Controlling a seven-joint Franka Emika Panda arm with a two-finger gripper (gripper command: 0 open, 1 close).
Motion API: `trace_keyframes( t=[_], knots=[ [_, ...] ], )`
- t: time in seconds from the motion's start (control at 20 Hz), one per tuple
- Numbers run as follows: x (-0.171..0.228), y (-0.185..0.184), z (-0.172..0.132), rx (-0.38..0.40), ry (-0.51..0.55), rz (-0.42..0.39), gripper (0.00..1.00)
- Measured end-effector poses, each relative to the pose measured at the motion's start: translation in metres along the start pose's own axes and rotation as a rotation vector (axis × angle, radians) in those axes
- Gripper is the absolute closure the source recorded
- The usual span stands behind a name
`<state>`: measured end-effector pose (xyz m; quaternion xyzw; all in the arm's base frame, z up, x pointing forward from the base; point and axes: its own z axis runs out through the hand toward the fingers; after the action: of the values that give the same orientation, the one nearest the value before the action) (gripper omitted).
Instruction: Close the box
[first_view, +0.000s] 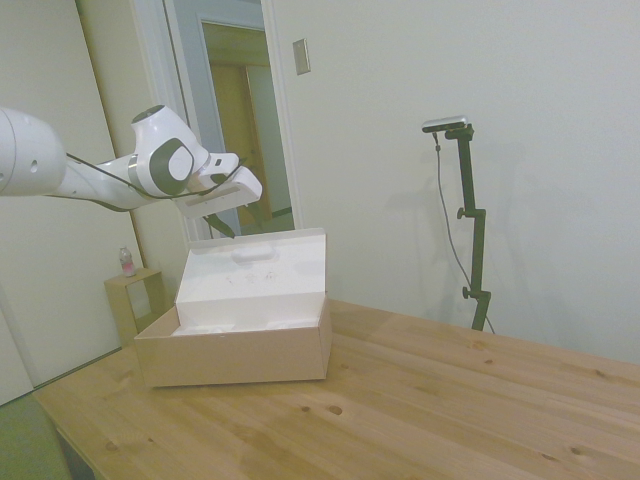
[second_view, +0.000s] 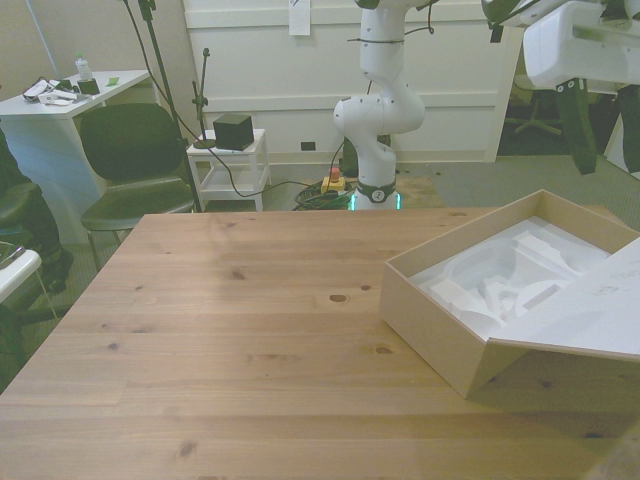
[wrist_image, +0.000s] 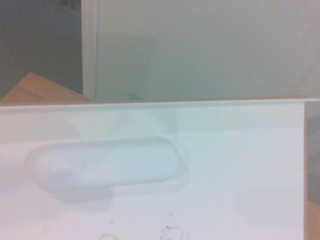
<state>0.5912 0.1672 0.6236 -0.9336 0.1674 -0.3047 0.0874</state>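
The box (first_view: 235, 357) stands open on the wooden table, brown outside with a white moulded insert (second_view: 500, 280). Its lid (first_view: 257, 272) is raised almost upright, white inner face showing, with the oval handle cutout (first_view: 254, 254) near the top edge. In the wrist view that lid (wrist_image: 225, 170) and the cutout (wrist_image: 107, 167) fill the lower half from close by. My gripper (first_view: 238, 221) hangs open just above and behind the lid's top edge, holding nothing. The front view has the gripper (second_view: 605, 140) at the upper right, above the box (second_view: 430, 322), dark fingers (second_view: 578, 120) apart.
A small wooden stand (first_view: 131, 297) with a bottle (first_view: 127, 262) on it sits on the floor beyond the box. Bare table top (second_view: 250, 320) stretches across the front view's left. Chairs (second_view: 135, 165) and a white side table (second_view: 60, 105) stand off the table there.
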Motion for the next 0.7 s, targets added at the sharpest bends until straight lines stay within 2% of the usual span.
trace_keyframes(
  t=[0.35,0.7],
  knots=[
    [0.031,-0.025,0.013,0.01,-0.018,-0.01,0.0],
    [0.048,-0.052,0.068,0.01,-0.039,-0.063,0.0]
  ],
)
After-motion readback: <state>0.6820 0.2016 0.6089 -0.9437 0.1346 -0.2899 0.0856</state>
